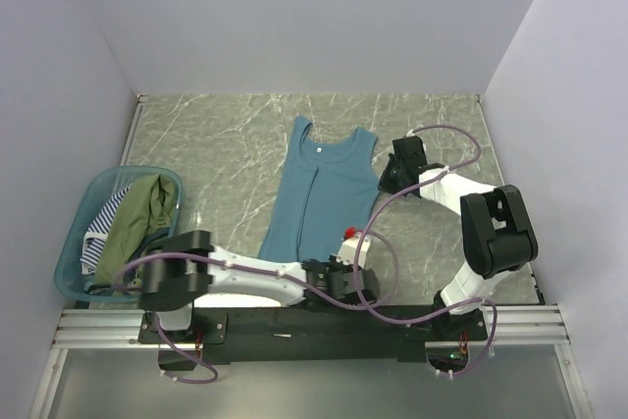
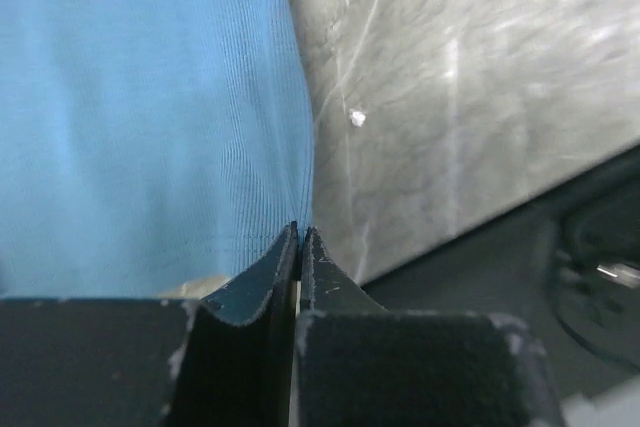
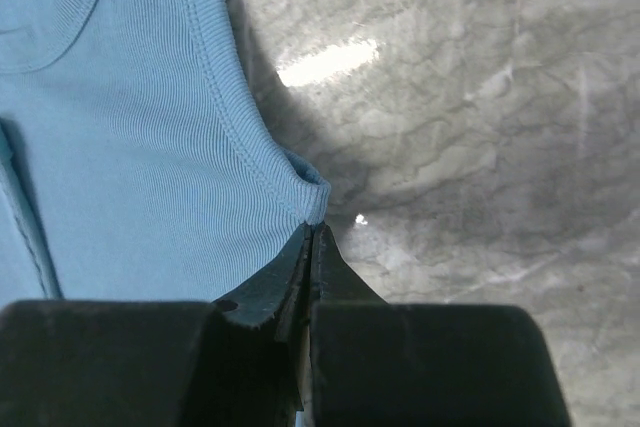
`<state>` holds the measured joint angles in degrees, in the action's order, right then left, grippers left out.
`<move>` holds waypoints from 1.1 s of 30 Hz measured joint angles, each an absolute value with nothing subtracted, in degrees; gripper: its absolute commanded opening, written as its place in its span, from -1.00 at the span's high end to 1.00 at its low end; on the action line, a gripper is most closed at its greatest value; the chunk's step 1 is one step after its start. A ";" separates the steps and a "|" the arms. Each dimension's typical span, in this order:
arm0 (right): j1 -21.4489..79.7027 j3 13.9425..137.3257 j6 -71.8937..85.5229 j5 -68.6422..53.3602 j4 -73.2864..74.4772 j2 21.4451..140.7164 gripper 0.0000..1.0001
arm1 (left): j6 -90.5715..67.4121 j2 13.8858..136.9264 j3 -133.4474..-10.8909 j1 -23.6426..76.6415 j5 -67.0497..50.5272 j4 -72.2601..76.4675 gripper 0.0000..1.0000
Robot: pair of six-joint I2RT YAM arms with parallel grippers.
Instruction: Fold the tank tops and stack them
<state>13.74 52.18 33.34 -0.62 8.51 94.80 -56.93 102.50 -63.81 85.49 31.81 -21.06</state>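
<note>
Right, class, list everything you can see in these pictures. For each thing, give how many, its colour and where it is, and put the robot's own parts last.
plain tank top: one, teal-blue, its left side folded inward, in the middle of the table
green tank top: one, olive, bundled in the tub
striped tank top: one, navy and white, in the tub beside the green one
tub: one, translucent teal, at the table's left edge
table: one, grey marbled, under everything
left gripper: one, black, shut on the plain tank top's near right hem corner
right gripper: one, black, shut on the plain tank top's right armhole corner
</note>
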 measured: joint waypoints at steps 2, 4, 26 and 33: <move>13.98 52.47 33.10 -0.10 9.32 94.76 1.00 | -57.84 98.24 -61.17 85.43 31.59 -19.62 0.86; 14.31 53.06 32.88 0.43 10.41 94.76 1.00 | -58.61 94.13 -59.16 85.23 31.51 -18.44 0.87; 29.82 82.54 32.80 7.75 21.15 113.65 1.00 | -73.32 72.73 -37.32 76.84 30.59 -15.53 0.99; 33.21 86.76 33.19 10.28 24.08 118.65 1.00 | -76.25 67.77 -33.63 75.05 30.98 -18.59 0.99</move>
